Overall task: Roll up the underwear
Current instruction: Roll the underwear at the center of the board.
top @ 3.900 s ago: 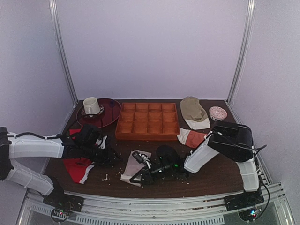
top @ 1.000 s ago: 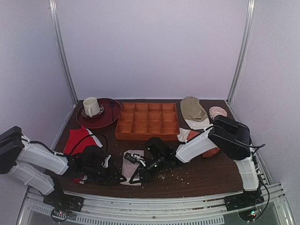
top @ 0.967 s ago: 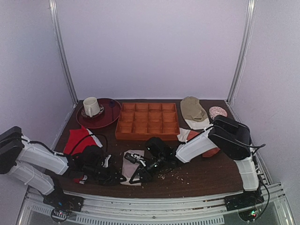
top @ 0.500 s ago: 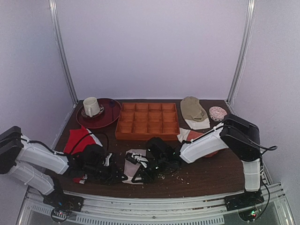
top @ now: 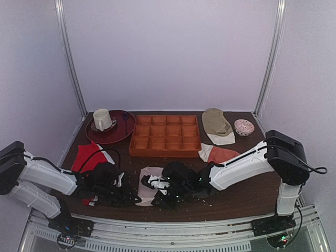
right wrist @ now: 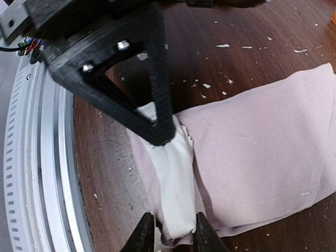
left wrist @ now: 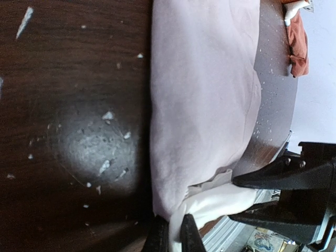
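Note:
The underwear [top: 148, 176] lies flat near the table's front edge, pinkish-beige with a white waistband [right wrist: 173, 168] folded over at its near end. In the left wrist view the underwear [left wrist: 202, 89] fills the middle, and my left gripper [left wrist: 169, 236] is shut on a corner of the white band. My left gripper [top: 133, 199] sits low, just left of the cloth. My right gripper [top: 159, 192] reaches in from the right. In the right wrist view my right gripper [right wrist: 172, 233] straddles the other end of the band, jaws slightly apart. The left gripper's black fingers [right wrist: 157, 118] pinch the band's far end.
An orange compartment tray [top: 165, 135] stands behind. A dark red plate [top: 123, 128] with a cup [top: 102, 119] is back left. A red garment [top: 88, 155], an orange-rust garment [top: 221, 154], a beige garment [top: 216, 122] and a small bowl [top: 244, 126] lie around. The metal rail [right wrist: 47, 157] borders the front edge.
My left gripper has closed on the waistband's corner. The right gripper has slid toward the front edge along the band and its jaws have widened; the right arm is stretched out more.

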Tool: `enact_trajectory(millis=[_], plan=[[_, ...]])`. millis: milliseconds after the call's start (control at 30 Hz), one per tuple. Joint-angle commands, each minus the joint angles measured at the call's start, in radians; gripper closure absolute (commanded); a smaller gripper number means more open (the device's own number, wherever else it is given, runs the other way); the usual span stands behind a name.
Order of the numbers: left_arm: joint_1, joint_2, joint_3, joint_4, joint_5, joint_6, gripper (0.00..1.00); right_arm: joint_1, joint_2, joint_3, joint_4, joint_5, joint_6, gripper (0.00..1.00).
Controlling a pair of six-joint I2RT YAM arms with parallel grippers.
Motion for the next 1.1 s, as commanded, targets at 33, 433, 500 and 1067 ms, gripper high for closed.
enact_trajectory(millis=[33,433,500,1067], plan=[[0.004,0.008,0.007,-0.024,-0.012,0.016,1.00,0.038,-0.045,-0.026,0.061,0.171,-0.040,0.72],[0.005,0.013,0.015,-0.023,-0.009,0.018,1.00,0.067,-0.043,-0.031,0.157,0.356,-0.145,0.63],[0.005,0.013,0.016,-0.023,-0.008,0.018,1.00,0.067,-0.053,-0.029,0.154,0.372,-0.146,0.61],[0.004,0.007,0.002,-0.023,-0.012,0.012,1.00,0.020,0.059,0.081,0.088,0.092,-0.195,0.66]])
